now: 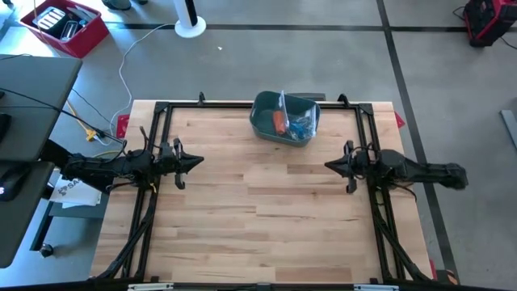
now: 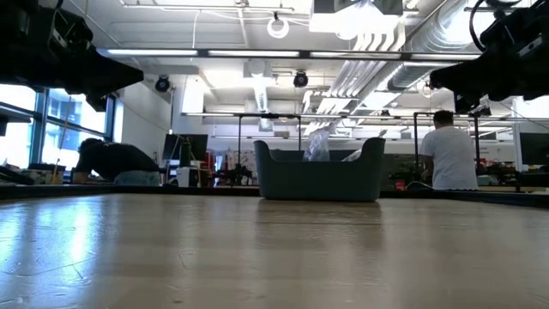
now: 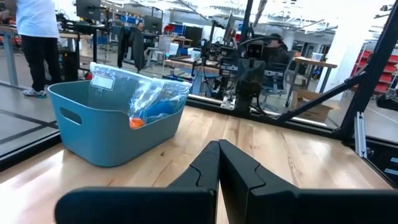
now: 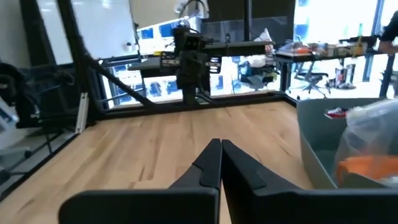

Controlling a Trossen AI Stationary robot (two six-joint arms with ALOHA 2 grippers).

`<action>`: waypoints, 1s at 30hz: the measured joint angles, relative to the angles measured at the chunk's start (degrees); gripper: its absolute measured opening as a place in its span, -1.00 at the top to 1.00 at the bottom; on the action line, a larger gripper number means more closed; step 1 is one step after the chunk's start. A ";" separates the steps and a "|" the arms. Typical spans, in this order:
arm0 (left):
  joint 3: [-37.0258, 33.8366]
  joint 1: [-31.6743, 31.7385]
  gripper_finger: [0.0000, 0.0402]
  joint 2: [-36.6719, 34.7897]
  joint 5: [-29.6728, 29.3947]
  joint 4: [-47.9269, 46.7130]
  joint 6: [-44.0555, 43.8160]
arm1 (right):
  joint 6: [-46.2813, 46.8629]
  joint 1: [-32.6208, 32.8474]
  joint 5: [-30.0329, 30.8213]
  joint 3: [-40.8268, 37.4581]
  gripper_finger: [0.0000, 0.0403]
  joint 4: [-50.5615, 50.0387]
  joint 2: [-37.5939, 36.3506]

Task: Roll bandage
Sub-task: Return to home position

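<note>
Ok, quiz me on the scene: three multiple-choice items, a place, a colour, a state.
1. Where on the table is the blue bin?
A) middle of the far edge
B) dead centre
C) near right corner

2. What colour is the bandage in the zip bag?
A) green
B) orange
C) white

3. How are the left gripper and right gripper?
A) both open
B) left shut on bag
C) both shut, empty

1 A: high view shows it there.
2 B: orange shows through the bag.
3 C: wrist views show jaws pressed together, nothing between.
</note>
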 joint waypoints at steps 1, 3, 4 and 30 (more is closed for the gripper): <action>0.00 0.00 0.98 0.00 0.00 -0.01 -0.02 | 0.62 -1.76 -1.30 0.00 1.00 -0.17 0.00; 0.00 0.00 0.98 0.00 -0.02 -0.01 -0.02 | 1.60 -4.92 -4.65 0.00 1.00 -0.34 0.00; 0.00 0.00 0.98 0.00 -0.02 -0.01 -0.02 | 1.75 -6.16 -6.43 0.00 1.00 -0.25 0.00; 0.02 -0.11 0.98 -0.59 -0.09 -0.05 -0.04 | 2.94 -8.74 -5.08 0.00 1.00 -0.33 0.00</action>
